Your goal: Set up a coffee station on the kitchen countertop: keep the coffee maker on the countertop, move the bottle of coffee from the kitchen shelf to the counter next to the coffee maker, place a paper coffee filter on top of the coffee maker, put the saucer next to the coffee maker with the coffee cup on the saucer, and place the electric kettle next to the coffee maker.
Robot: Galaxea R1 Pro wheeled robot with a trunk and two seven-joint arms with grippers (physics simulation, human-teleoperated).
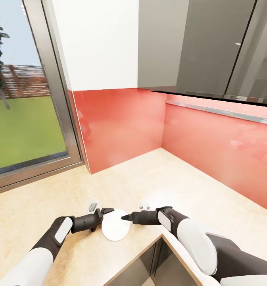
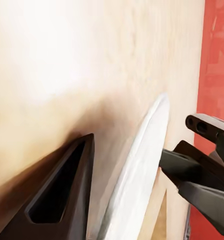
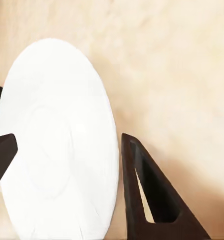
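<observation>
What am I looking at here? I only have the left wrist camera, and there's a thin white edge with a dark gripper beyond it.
Observer: That edge is the saucer. From the head camera it is a round white disc between the left gripper and the right gripper, whose tips meet its rim from opposite sides.
Operator: Is the right one closed on it?
Observer: It looks open. In the right wrist camera its fingers stand wide apart, with the saucer's broad face between them.
Operator: What's around us?
Observer: A beige counter running into a corner of red wall, with a window on the left.
</observation>
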